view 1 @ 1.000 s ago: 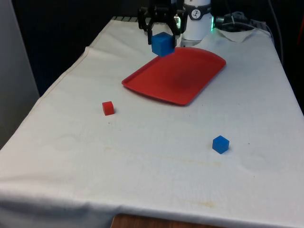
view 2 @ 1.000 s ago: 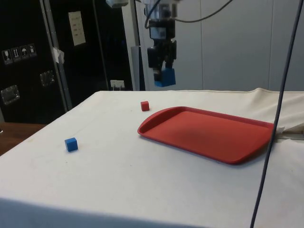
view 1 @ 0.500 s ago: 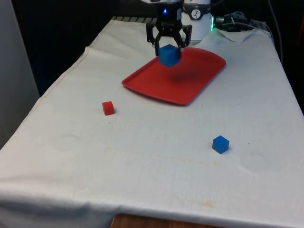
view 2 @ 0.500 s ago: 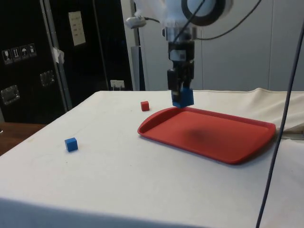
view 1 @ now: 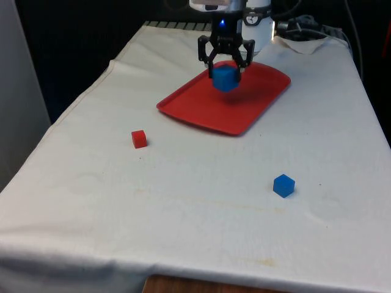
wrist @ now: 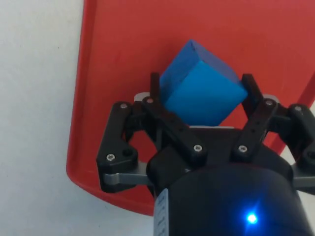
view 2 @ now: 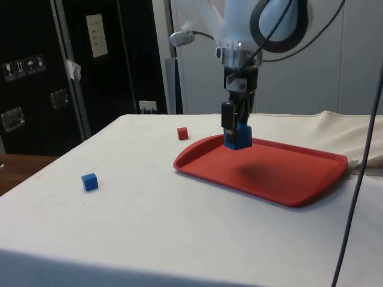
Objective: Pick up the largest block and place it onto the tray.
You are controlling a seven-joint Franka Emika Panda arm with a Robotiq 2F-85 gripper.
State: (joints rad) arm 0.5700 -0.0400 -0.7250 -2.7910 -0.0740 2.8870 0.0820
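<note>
My gripper [view 1: 225, 68] is shut on the large blue block [view 1: 225, 78], holding it a little above the red tray [view 1: 201, 107]. From the side the large blue block [view 2: 238, 136] hangs over the tray [view 2: 287, 173] near its middle, with a shadow beneath it. In the wrist view the large blue block [wrist: 201, 86] sits tilted between the two black fingers [wrist: 156, 98], with the tray [wrist: 123, 59] underneath.
A small red block [view 1: 139, 139] lies on the white cloth at the front view's left. A small blue block [view 1: 283, 185] lies nearer the front edge at the front view's right. The same small blue block [view 2: 90, 181] and red block [view 2: 182, 133] appear in the side view.
My gripper has carried the large blue block further over the tray and has lowered it closer to the tray's surface.
</note>
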